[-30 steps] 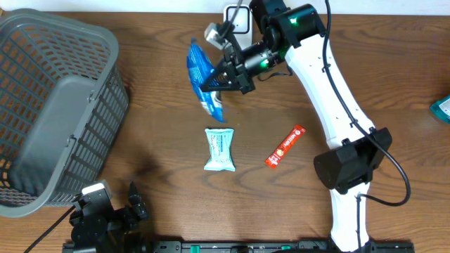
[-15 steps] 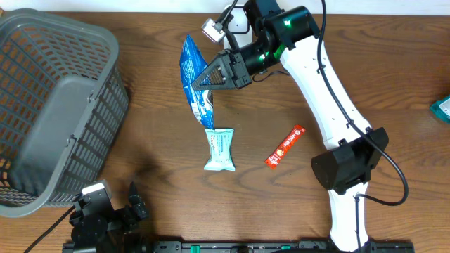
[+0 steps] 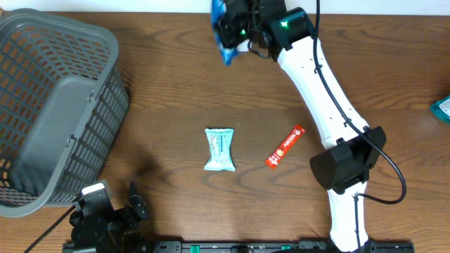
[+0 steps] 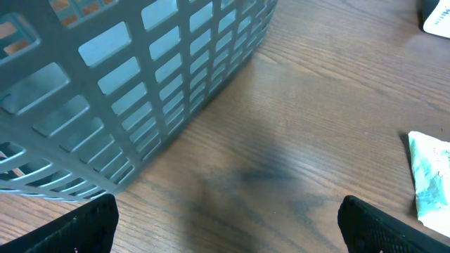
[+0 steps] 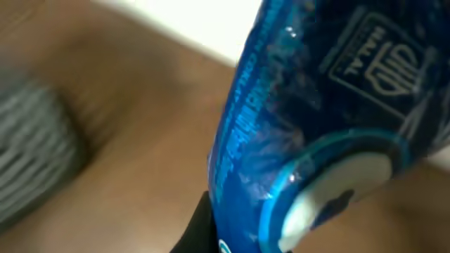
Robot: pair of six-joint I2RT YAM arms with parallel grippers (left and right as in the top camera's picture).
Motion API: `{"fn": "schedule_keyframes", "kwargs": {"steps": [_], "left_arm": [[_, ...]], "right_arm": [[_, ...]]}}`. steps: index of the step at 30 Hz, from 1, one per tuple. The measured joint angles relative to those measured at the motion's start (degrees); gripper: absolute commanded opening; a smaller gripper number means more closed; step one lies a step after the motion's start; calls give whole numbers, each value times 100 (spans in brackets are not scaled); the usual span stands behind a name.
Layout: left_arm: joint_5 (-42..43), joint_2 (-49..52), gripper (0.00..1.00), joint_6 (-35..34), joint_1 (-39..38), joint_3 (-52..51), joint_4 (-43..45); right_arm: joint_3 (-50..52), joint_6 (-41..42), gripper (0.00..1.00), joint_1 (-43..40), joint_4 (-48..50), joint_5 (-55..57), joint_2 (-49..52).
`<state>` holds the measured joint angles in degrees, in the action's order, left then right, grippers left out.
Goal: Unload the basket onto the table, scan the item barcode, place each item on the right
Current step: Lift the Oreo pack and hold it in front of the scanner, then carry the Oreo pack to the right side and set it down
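Note:
A blue snack bag (image 3: 222, 29) hangs above the table's far edge. My right gripper (image 3: 238, 28) is shut on it. The right half of the right wrist view is filled by the glossy blue bag (image 5: 309, 119), fairly sharp, with one black finger (image 5: 200, 228) pressed to its lower left side. No barcode shows in either view of it. My left gripper (image 3: 105, 211) rests at the near left corner beside the basket. Its fingers (image 4: 77, 228) stand wide apart over bare wood, so it is open and holds nothing.
A grey mesh basket (image 3: 49, 105) fills the left side, and its wall (image 4: 119, 77) looms close in the left wrist view. A pale teal packet (image 3: 219, 149) and a red stick pack (image 3: 285, 147) lie mid-table. A teal object (image 3: 443, 110) sits at the right edge.
The right gripper has carried the blue bag away, from above the teal packet to the table's far edge, turning it on the way. The left arm has not moved.

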<state>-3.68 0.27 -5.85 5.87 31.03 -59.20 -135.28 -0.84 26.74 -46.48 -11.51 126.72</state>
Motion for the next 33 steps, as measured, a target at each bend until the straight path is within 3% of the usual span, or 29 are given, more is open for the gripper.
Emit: {"fn": "schedule_keyframes", "kwargs": {"steps": [13, 33], "left_arm": [[9, -2, 100, 0, 0, 0, 2], [17, 0, 100, 0, 0, 0, 2]], "right_arm": [[2, -238, 1, -188, 2310, 1875, 981], [7, 579, 1, -426, 3493, 2015, 2177]]}}
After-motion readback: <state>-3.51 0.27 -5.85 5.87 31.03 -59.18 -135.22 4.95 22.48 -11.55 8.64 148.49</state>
